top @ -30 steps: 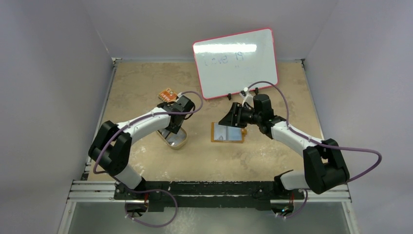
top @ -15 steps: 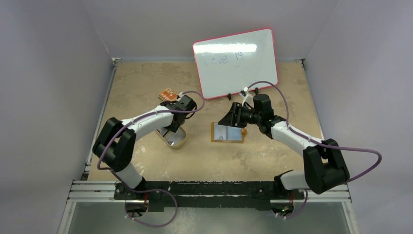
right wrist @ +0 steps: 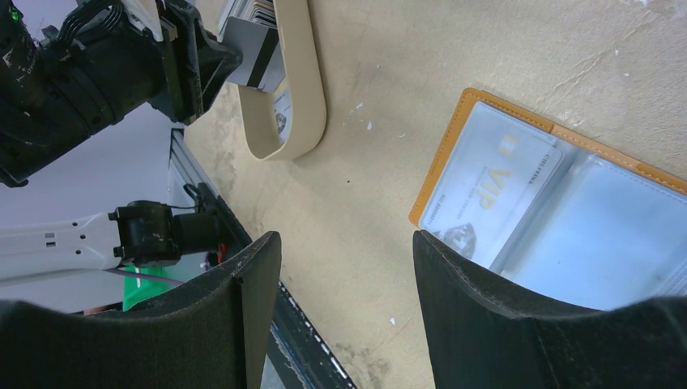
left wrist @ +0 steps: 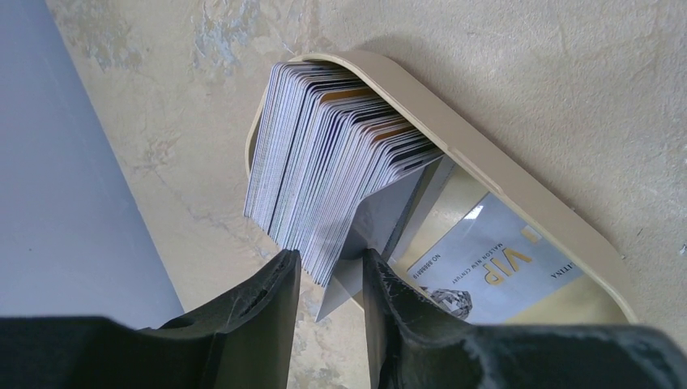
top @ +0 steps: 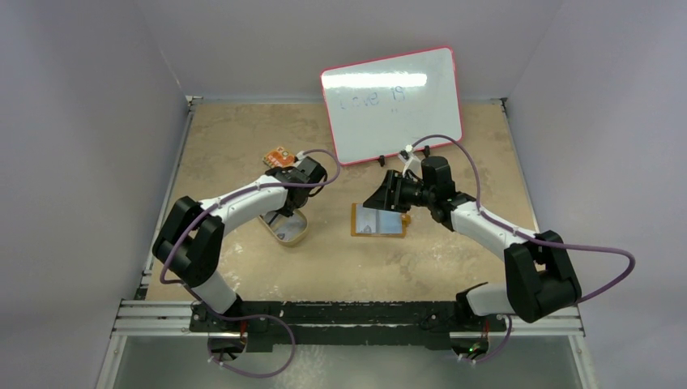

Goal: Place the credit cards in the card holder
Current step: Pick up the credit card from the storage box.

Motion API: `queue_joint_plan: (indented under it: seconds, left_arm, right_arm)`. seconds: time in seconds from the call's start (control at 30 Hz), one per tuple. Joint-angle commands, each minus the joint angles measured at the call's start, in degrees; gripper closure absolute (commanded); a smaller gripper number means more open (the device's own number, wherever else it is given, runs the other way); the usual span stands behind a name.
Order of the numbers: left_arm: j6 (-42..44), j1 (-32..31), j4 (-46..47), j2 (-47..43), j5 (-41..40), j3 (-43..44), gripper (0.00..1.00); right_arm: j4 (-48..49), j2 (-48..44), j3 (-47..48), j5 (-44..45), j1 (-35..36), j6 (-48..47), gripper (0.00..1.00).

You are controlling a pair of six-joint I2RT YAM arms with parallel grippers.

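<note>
left gripper (left wrist: 330, 263) jaws narrow, straddling one corner of the credit cards (left wrist: 324, 154) stacked on edge in the dish (left wrist: 502, 178); can't tell if pinched. right gripper (right wrist: 344, 243) wide open, empty, over the card holder (right wrist: 599, 227), which lies open flat so its sleeves are reachable.

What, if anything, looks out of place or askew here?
In the tan dish, one grey card slants out of the upright stack, its corner between the left gripper's jaws; a VIP card lies flat on the dish floor. Nothing spilled.

Stacked grey credit cards (left wrist: 324, 170); orange card holder (right wrist: 583, 219) open
</note>
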Motion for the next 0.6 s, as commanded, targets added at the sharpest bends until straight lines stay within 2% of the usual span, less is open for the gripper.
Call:
queue_joint_plan:
  seconds: [0.0,0.17,0.43,0.57]
  left_arm:
    - [0.8,0.3,0.0,-1.7,-1.5,2.1,0.69]
    - [0.2,0.3,-1.1,-2.2,1.2,3.0,0.74]
    - [-2.5,0.2,-3.2,-5.0,11.0,5.6,1.0]
    - [-4.8,0.3,-4.8,-6.7,15.3,6.9,1.0]
  right_arm:
    - [2.4,-0.8,0.6,-1.8,0.0,0.2,0.37]
    - [2.3,-0.9,0.7,-1.8,0.1,0.1,0.37]
    - [1.3,-1.5,0.1,-1.6,0.1,0.1,0.37]
    - [0.7,-2.2,-0.4,-1.6,0.0,0.2,0.36]
